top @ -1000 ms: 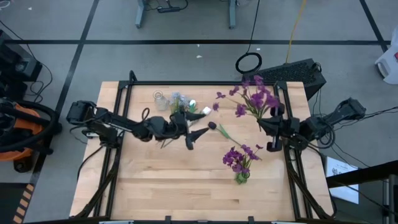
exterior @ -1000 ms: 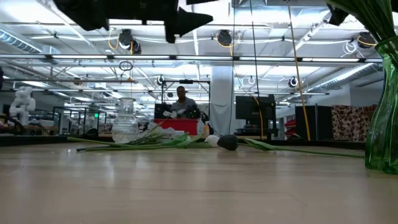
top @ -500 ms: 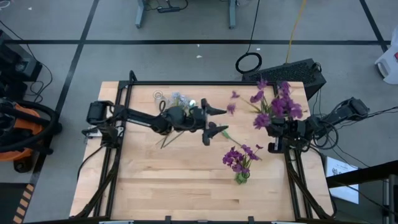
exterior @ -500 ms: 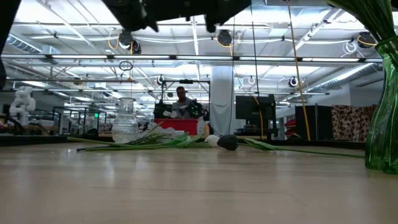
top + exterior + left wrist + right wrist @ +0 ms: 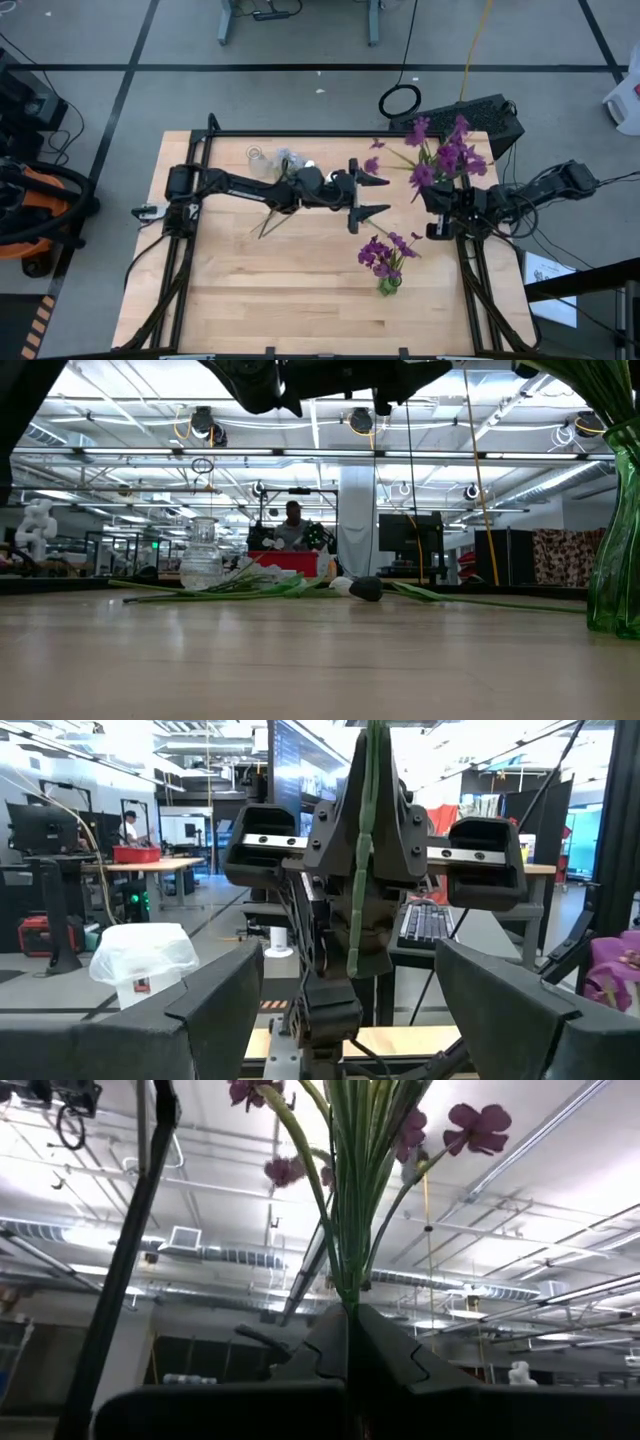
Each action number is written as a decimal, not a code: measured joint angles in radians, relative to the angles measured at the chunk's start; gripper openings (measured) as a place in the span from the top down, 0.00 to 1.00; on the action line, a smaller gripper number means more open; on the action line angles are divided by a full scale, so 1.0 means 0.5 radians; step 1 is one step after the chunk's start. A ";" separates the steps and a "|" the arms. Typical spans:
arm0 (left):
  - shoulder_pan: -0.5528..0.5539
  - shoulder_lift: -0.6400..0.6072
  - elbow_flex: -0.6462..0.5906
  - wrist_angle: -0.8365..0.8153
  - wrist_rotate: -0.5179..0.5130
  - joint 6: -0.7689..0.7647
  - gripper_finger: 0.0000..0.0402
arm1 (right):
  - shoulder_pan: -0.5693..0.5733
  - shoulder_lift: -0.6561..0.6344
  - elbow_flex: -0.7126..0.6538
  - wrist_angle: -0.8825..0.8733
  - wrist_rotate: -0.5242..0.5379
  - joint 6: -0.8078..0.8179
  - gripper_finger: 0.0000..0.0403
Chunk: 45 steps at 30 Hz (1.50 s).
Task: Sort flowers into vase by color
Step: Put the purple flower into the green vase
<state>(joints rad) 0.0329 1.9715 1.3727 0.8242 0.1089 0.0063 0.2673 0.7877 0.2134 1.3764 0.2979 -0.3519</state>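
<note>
My right gripper (image 5: 440,203) is over the table's right side, shut on a bunch of purple flowers (image 5: 442,155) whose blooms stand above it. My left gripper (image 5: 372,196) is open and raised above the table's middle, pointing at the right gripper (image 5: 352,840), about a hand's width short of the stems. A green vase (image 5: 387,283) near the right front holds more purple flowers (image 5: 382,252). A clear glass vase (image 5: 258,158) stands at the far left. White and pale flowers (image 5: 292,163) lie on the table beside it, their stalks (image 5: 235,591) flat on the wood. My right gripper pinches the purple bunch by its green stems (image 5: 348,1275), several gathered together between the two fingers. The fingers lie across the stems, which stand about upright. The blooms (image 5: 478,1125) fan out above, and the stem ends (image 5: 353,955) hang a little below the fingers, clear of the table.
A dark bud with a long leaf (image 5: 366,590) lies near the table's middle, under my left arm. The green vase (image 5: 618,550) stands close to the low camera. Bare wood fills the table's near half. Black frame rails run along the left and right edges.
My left gripper has travelled toward the table's right edge, from the loose flowers to just short of the right gripper, staying open. My right gripper has swung the purple bunch from leaning toward the table's left to about upright, the blooms moving right.
</note>
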 joint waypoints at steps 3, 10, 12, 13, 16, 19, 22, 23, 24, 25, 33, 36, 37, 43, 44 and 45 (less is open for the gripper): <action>-0.001 0.011 0.019 0.005 -0.001 -0.020 0.25 | -0.043 0.084 0.000 0.127 -0.057 0.001 1.00; -0.006 0.012 0.021 0.047 0.001 -0.053 0.25 | -0.179 0.300 0.063 0.266 -0.087 0.108 1.00; -0.010 0.011 0.022 0.059 0.001 -0.054 0.25 | -0.213 0.388 0.121 0.257 -0.113 0.137 1.00; -0.011 0.011 0.022 0.058 0.001 -0.054 0.26 | -0.232 0.431 0.150 0.253 -0.140 0.149 1.00; -0.014 0.011 0.022 0.045 0.001 -0.054 0.27 | -0.266 0.551 0.246 0.232 -0.190 0.178 1.00; -0.014 0.011 0.022 0.043 0.001 -0.055 0.30 | -0.290 0.656 0.322 0.222 -0.191 0.180 1.00; -0.014 0.011 0.022 0.026 0.001 -0.056 0.33 | -0.303 0.735 0.374 0.219 -0.191 0.180 1.00; -0.014 0.011 0.022 0.013 0.001 -0.056 0.34 | -0.306 0.752 0.388 0.221 -0.190 0.179 1.00; -0.014 0.011 0.022 0.000 0.001 -0.057 0.36 | -0.311 0.764 0.394 0.220 -0.190 0.179 1.00; -0.014 0.011 0.022 -0.007 0.001 -0.059 0.37 | -0.314 0.772 0.398 0.220 -0.190 0.179 1.00; -0.014 0.011 0.022 -0.059 0.001 -0.061 0.47 | -0.325 0.779 0.401 0.217 -0.181 0.193 1.00; -0.014 0.010 0.022 -0.054 0.001 -0.066 0.51 | -0.324 0.778 0.401 0.192 -0.181 0.195 1.00; -0.014 0.010 0.022 -0.057 0.001 -0.093 0.53 | -0.324 0.778 0.401 0.180 -0.181 0.195 1.00; -0.014 0.010 0.022 -0.061 0.001 -0.158 0.62 | -0.324 0.778 0.401 0.142 -0.180 0.209 1.00; -0.014 0.010 0.022 -0.066 0.001 -0.159 0.63 | -0.324 0.778 0.401 0.140 -0.180 0.210 1.00; -0.014 0.010 0.022 -0.071 0.002 -0.160 0.65 | -0.324 0.778 0.401 0.140 -0.180 0.210 1.00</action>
<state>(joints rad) 0.0257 1.9766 1.3838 0.7888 0.1097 -0.0735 0.1051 1.1767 0.4141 1.4464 0.2077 -0.2470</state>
